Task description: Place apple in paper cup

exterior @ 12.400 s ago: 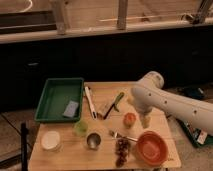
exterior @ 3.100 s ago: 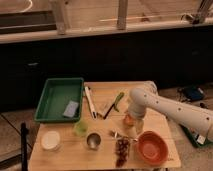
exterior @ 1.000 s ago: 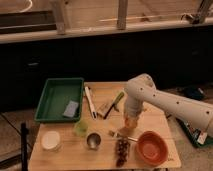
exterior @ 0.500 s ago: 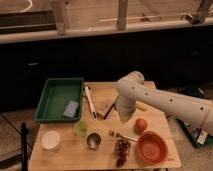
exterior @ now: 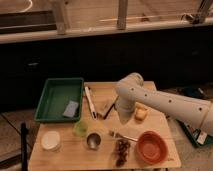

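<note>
The apple is a small orange-red fruit with a yellowish side. It lies on the wooden table, right of centre. My gripper hangs at the end of the white arm, just left of the apple and low over the table. The arm's wrist hides most of it. I see nothing held in it. The white paper cup stands at the front left corner of the table, far from the gripper.
An orange-red bowl sits at the front right, with dark grapes beside it. A metal cup and a small green cup stand front centre. A green tray holds a blue sponge. Utensils lie mid-table.
The arm has swung left off the spot where it covered the apple, and the apple now shows to its right. The other things have not moved.
</note>
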You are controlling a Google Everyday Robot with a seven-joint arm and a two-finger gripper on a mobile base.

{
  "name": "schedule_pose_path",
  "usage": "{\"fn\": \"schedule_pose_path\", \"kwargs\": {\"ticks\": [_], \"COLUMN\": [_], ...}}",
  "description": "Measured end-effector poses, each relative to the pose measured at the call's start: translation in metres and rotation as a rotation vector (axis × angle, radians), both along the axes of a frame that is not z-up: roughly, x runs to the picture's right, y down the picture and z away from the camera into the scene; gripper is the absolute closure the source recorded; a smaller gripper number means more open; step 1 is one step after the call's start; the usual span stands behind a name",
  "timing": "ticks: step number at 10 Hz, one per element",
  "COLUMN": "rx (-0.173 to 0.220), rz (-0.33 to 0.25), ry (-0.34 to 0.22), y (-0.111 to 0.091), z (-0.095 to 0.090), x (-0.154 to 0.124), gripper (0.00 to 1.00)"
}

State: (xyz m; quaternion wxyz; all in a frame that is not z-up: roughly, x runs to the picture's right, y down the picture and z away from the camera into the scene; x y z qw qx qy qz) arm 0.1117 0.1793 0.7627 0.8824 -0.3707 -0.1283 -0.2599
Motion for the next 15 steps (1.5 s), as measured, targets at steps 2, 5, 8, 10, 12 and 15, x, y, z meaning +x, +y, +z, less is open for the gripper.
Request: {"fn": "schedule_pose_path", "kwargs": {"ticks": [2,5,8,10,12,15], "rx": [-0.002,0.006,0.027,0.039,0.042,0.048], "rz": [-0.007,0.000,0.023,0.039,0.058,0.074], "ry": [-0.001,0.040,0.133,0.165,0.183,0.191], "y": [0.001,-0.005,-0.018,-0.023,-0.026,-0.030], "z": [0.001,0.003,0.017,0.030,0.041,0.053], "x": [-0.002,-0.002,0.060,0.097,0.115,0.128], "gripper": [0.41,0.22,0.20,0.20,0.20,0.20]}}
